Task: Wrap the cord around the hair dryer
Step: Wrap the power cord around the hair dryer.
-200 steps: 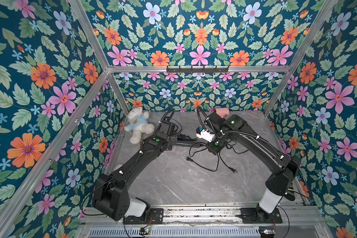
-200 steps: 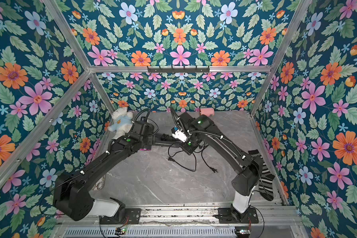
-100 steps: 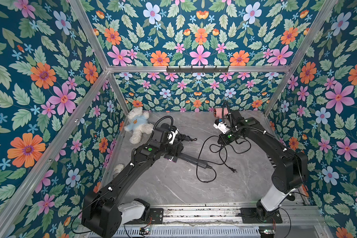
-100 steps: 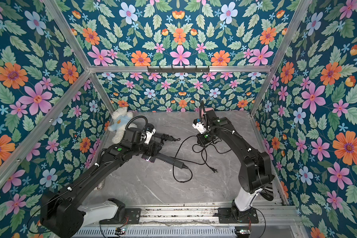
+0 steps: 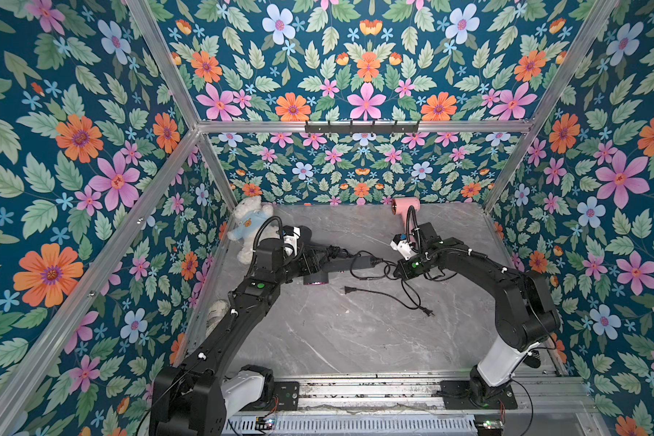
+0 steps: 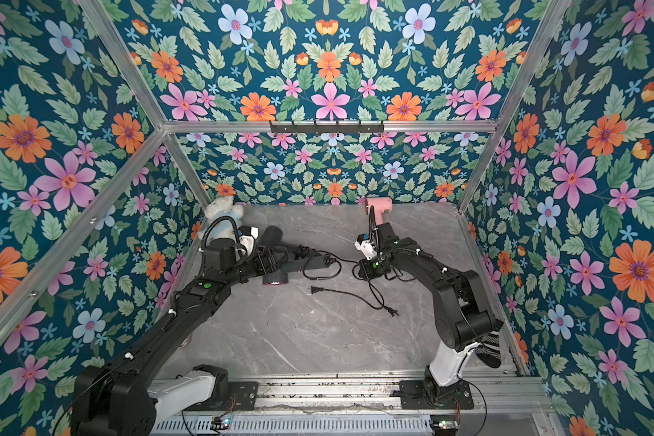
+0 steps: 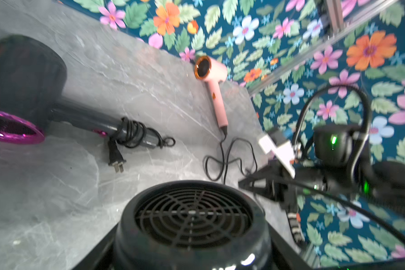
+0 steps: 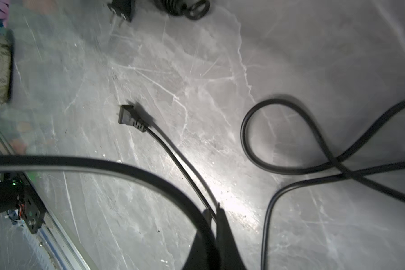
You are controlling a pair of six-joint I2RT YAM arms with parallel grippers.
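Observation:
My left gripper (image 5: pixel 312 262) is shut on the barrel of a black hair dryer (image 5: pixel 340 264), whose rear grille (image 7: pixel 192 215) fills the left wrist view. Its handle points right, toward my right gripper (image 5: pixel 395 270). From the handle end the black cord (image 5: pixel 384 268) loops loosely over the table and ends at a plug (image 5: pixel 350 290). My right gripper (image 8: pixel 212 211) is shut on a thin run of this cord that leads to the plug (image 8: pixel 126 114). A thicker loop crosses in front of its fingers. The cord loops across the handle near its end.
A second dark dryer (image 7: pixel 21 77) with a magenta ring lies behind, its cord wound on its handle. A pink dryer (image 5: pixel 404 209) lies at the back wall, its cord trailing to a plug (image 5: pixel 427 311). A teddy bear (image 5: pixel 250 222) sits back left; a striped sock (image 6: pixel 487 347) lies front right.
The left arm swung the dryer's handle from pointing front-right back to pointing right. The right gripper, still shut on the cord, came down near the handle end.

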